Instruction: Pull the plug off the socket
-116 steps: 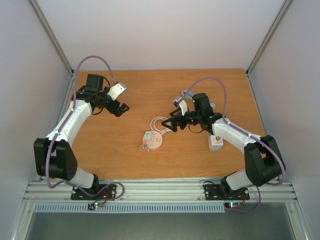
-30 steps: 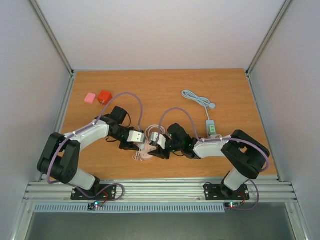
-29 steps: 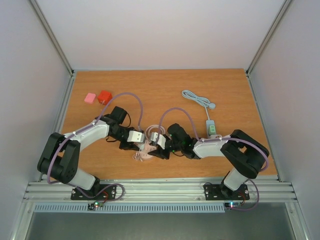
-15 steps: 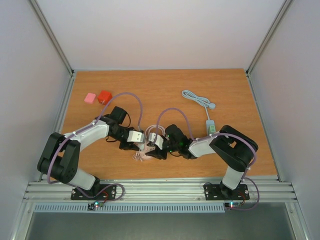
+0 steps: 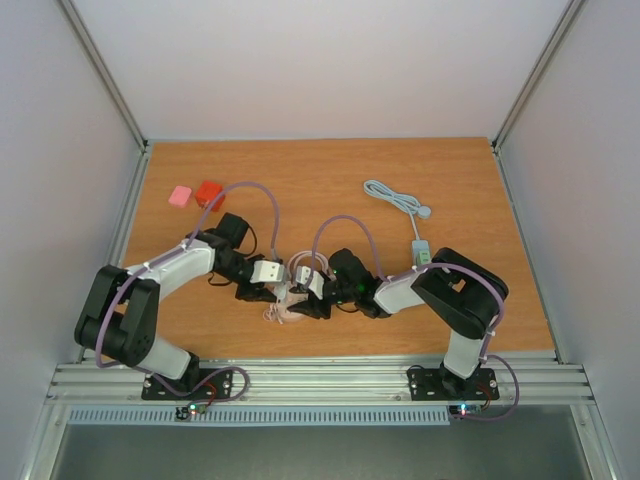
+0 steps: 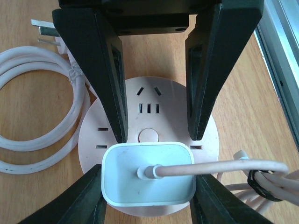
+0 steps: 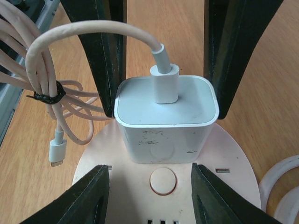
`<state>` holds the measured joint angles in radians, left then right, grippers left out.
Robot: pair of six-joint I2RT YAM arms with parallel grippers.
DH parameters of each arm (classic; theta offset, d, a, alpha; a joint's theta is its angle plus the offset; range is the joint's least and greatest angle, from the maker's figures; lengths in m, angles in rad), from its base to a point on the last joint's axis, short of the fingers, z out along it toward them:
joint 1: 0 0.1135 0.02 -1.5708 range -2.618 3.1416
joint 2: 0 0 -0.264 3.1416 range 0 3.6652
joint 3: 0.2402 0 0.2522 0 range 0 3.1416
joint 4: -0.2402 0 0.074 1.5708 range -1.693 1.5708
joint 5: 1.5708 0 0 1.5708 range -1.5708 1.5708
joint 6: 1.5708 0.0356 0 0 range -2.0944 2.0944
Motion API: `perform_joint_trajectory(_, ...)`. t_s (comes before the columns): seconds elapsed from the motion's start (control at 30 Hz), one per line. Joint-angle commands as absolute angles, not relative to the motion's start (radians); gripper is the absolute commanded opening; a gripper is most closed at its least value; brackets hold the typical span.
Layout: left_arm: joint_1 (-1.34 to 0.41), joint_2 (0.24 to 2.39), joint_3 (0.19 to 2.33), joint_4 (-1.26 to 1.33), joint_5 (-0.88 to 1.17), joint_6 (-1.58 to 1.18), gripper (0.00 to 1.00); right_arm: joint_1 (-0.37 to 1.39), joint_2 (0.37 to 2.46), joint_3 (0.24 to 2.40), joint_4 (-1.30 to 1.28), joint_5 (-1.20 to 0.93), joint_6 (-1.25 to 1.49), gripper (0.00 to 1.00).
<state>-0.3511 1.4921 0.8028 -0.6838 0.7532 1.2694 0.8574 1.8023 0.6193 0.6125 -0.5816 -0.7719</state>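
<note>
Stance: white square charger plug (image 7: 163, 140) upright in round pink socket disc (image 6: 149, 95); left hand clenches its sides, right hand, unclenched, is over disc. We'd pull straight up.

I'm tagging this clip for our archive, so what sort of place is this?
Probably a lab robot test cell: a wooden tabletop enclosed by white panels, with two robot arms bolted to an aluminium rail at its near edge.
</note>
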Motion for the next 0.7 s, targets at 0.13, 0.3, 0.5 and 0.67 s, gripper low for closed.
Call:
perform_joint_trajectory(0.13,-0.347,1.369,0.701,-0.515,0.795,1.265,0.27,0.857,1.875,0.618,0.522,-0.555,-0.775,0.49)
perform_joint_trajectory(0.3,-0.347,1.342,0.671,-0.479,0.807,1.223,0.25,0.857,1.889,0.624,0.513,-0.544,-0.782,0.5)
perform_joint_trajectory(0.5,-0.302,1.415,0.73,-0.575,0.942,1.213,0.24,0.859,1.896,0.618,0.512,-0.521,-0.8,0.5)
perform_joint_trajectory(0.67,-0.278,1.426,0.75,-0.605,0.984,1.228,0.24,0.859,1.906,0.618,0.505,-0.513,-0.81,0.5)
